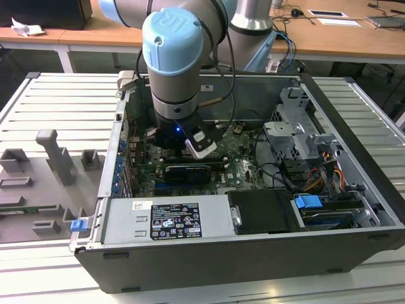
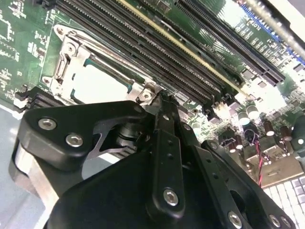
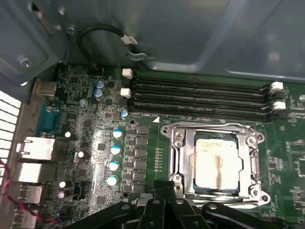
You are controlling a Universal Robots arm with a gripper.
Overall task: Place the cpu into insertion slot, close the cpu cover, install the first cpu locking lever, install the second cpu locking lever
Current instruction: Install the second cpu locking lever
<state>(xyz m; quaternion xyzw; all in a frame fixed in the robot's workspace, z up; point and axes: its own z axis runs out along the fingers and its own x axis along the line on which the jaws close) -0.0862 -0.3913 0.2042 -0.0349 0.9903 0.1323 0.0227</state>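
Black gripper (image 3: pixel 164 210) linkages sit nearest the lens in both wrist views, and in the first wrist view the fingers meet with no gap and nothing between them, so I judge them closed and empty, tips just at the socket's near edge. In the second wrist view the gripper (image 2: pixel 159 102) tip sits right beside a corner screw of the frame, touching or nearly so; I cannot tell which. Just beyond, the cpu (image 3: pixel 215 160) lies flat in the slot (image 3: pixel 183 148), its pale top stained, and the cover (image 3: pixel 248 152) looks folded down around it, its cut-out framing the chip. Whether either lever is latched I cannot make out. Past the socket run the long black memory slots (image 3: pixel 200 93), then capacitors (image 3: pixel 114 164) on the green board (image 3: pixel 81 124). In the exterior view the arm (image 1: pixel 174 63) reaches down into the open case (image 1: pixel 209 272), which rests on a slatted table (image 1: pixel 57 101). Risks, as I judge them: a closed tip pushing off-line could skid from the thin metal onto the board and scratch traces, or press the cover unevenly and stress the chip if it is not fully seated.
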